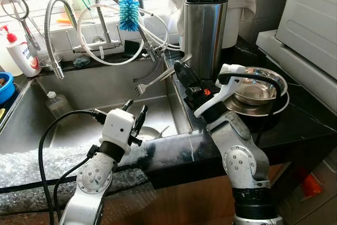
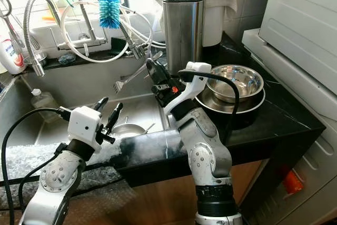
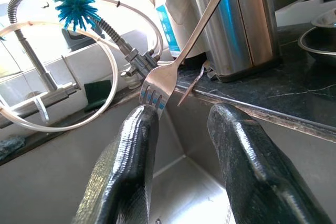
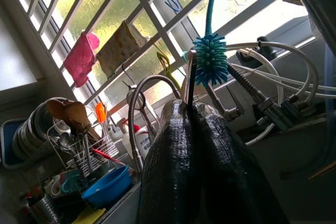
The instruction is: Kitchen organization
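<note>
A steel fork (image 1: 154,81) hangs aslant over the sink's right corner, tines toward the left. My right gripper (image 1: 180,71) is shut on its handle beside the steel knife block (image 1: 205,30). In the right wrist view the handle (image 4: 190,80) sticks out edge-on between the closed fingers (image 4: 173,171). My left gripper (image 1: 135,110) is open above the sink (image 1: 89,85), just below and left of the tines. The left wrist view shows the tines (image 3: 154,92) right past one fingertip (image 3: 137,129), with nothing between the fingers.
A steel bowl (image 1: 256,90) sits on a plate on the black counter (image 1: 300,114), right of my arm. Hoses, a faucet (image 1: 52,30) and a blue bottle brush (image 1: 128,14) crowd the sink's back. A plate (image 1: 150,133) and a bottle (image 1: 57,104) lie in the sink. A white appliance (image 1: 310,25) stands at the right.
</note>
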Controlling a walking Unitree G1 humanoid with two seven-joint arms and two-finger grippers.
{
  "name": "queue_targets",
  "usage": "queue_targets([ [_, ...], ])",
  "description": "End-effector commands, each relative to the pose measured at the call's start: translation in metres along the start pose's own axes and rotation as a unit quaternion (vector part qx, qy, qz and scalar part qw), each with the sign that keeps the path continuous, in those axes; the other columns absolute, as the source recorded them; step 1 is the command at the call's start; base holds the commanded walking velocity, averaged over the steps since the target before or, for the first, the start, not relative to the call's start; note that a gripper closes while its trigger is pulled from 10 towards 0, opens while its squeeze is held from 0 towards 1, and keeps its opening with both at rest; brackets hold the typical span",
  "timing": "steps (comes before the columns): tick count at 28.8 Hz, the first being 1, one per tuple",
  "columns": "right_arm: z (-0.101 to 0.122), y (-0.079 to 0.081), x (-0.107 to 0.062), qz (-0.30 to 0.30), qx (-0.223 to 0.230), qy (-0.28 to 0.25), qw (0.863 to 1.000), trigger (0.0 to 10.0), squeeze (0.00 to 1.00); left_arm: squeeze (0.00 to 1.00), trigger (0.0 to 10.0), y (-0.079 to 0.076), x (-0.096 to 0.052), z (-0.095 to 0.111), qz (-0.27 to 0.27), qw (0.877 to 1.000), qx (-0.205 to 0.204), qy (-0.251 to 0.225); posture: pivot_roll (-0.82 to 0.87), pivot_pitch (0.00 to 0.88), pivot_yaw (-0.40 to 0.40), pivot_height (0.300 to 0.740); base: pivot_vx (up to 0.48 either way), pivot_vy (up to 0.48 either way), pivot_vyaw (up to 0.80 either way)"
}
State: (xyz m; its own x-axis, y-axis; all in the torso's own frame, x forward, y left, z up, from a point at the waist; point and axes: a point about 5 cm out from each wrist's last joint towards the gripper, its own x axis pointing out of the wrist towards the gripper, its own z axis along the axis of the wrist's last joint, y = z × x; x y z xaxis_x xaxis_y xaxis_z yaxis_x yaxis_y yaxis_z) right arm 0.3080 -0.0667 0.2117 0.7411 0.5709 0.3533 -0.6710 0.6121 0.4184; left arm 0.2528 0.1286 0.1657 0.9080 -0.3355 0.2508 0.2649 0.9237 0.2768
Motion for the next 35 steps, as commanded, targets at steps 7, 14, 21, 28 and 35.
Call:
queue_targets([
  [7, -0.001, 0.002, 0.004, 0.006, 0.006, 0.002, 1.0, 10.0, 0.0, 0.0, 10.0, 0.001, 0.003, 0.008, -0.003, 1.0, 0.016, -0.018, -0.02, 0.0, 0.087, 0.74, 0.0, 0.0, 0.0],
  [14, 0.022, -0.008, 0.012, -0.008, -0.133, -0.002, 0.991, 10.0, 0.0, 0.36, 10.0, -0.001, 0.013, 0.021, -0.001, 0.999, 0.026, -0.045, -0.02, 0.0, 0.075, 0.74, 0.0, 0.0, 0.0],
  [21, 0.022, -0.009, 0.011, -0.006, -0.133, 0.002, 0.991, 10.0, 0.0, 0.0, 10.0, 0.002, 0.012, 0.019, 0.003, 0.998, 0.036, -0.043, -0.02, 0.0, 0.071, 0.74, 0.0, 0.0, 0.0],
  [28, 0.022, -0.006, 0.014, 0.015, -0.092, -0.007, 0.996, 10.0, 0.0, 0.0, 10.0, 0.002, 0.013, 0.017, -0.034, 0.992, 0.11, -0.043, -0.02, 0.0, 0.071, 0.74, 0.0, 0.0, 0.0],
  [35, 0.019, 0.003, 0.015, 0.039, -0.036, -0.013, 0.999, 10.0, 0.0, 0.0, 10.0, 0.005, 0.013, 0.015, -0.035, 0.992, 0.118, -0.041, -0.02, 0.0, 0.069, 0.74, 0.0, 0.0, 0.0],
])
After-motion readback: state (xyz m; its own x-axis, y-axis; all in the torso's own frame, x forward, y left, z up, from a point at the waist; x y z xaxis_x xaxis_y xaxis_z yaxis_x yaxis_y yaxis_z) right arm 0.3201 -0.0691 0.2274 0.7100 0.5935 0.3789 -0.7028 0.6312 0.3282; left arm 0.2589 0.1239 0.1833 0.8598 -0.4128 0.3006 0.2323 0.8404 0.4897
